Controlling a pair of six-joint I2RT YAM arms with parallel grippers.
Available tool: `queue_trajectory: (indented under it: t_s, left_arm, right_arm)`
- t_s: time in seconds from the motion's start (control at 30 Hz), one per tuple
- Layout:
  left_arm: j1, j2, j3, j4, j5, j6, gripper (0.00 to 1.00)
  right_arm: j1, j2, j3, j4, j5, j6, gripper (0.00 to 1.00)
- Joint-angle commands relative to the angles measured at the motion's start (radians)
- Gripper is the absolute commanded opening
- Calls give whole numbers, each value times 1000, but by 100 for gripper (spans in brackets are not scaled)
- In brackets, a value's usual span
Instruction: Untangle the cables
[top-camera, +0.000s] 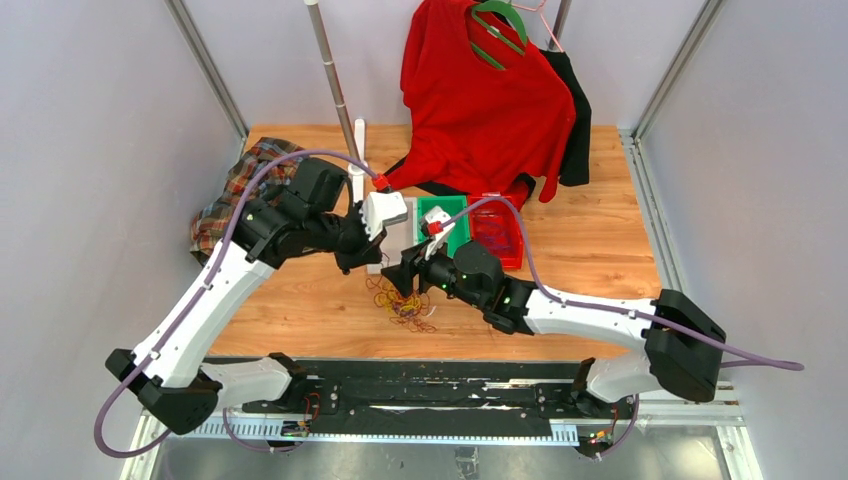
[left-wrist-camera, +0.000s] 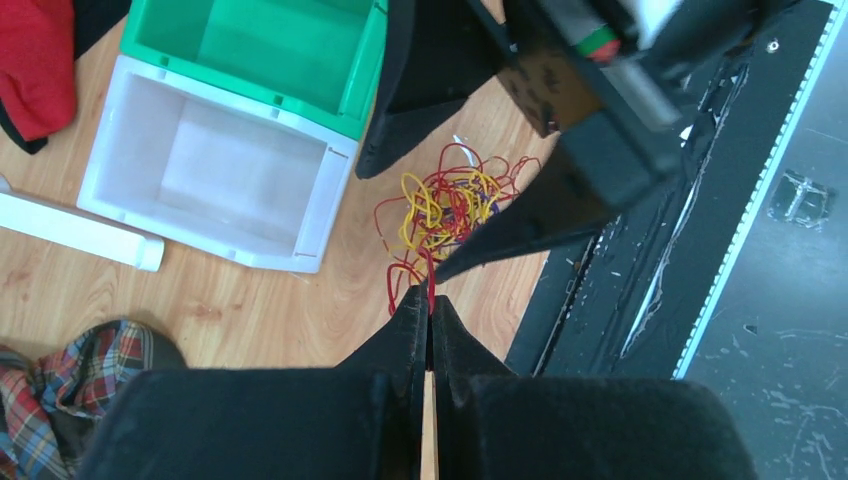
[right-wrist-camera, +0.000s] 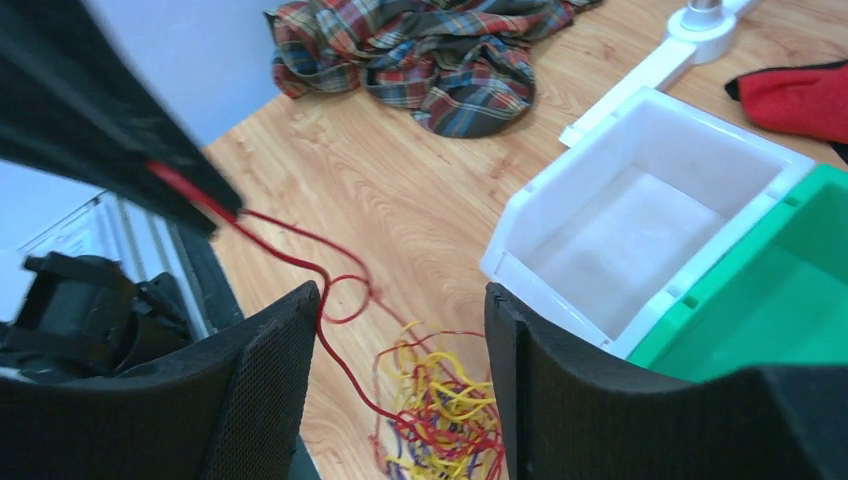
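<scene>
The cables (top-camera: 405, 303) lie as a small red, yellow and purple clump (left-wrist-camera: 455, 205) on the wooden table just in front of the bins. My left gripper (left-wrist-camera: 430, 300) is shut on one red cable (right-wrist-camera: 195, 190), which hangs slack from its tips down into the clump (right-wrist-camera: 440, 420). From the right, my right gripper (right-wrist-camera: 400, 295) hovers open just above the clump, and the red strand runs past its left finger (right-wrist-camera: 260, 370). From above, the left gripper (top-camera: 362, 264) and right gripper (top-camera: 403, 278) stand close together over the clump.
A white bin (left-wrist-camera: 210, 170), a green bin (left-wrist-camera: 260, 50) and a red bin (top-camera: 497, 235) stand side by side behind the clump. A plaid cloth (top-camera: 235, 190) lies at the left. A red shirt (top-camera: 480, 100) hangs at the back. A black rail (top-camera: 420, 385) borders the near edge.
</scene>
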Motion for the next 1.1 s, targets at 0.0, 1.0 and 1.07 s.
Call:
queue_trajectory:
  t_s: [0.0, 1.0, 1.07]
  left_arm:
    - [-22, -23, 61, -53, 0, -5, 1]
    - [-129, 83, 521, -170, 32, 17, 1]
    - [-129, 96, 581, -173, 17, 22, 1]
  right_arm:
    - [14, 30, 32, 54, 120, -13, 58]
    - [1, 284, -34, 219, 269, 92, 47]
    - [-1, 305, -72, 241, 291, 111, 47]
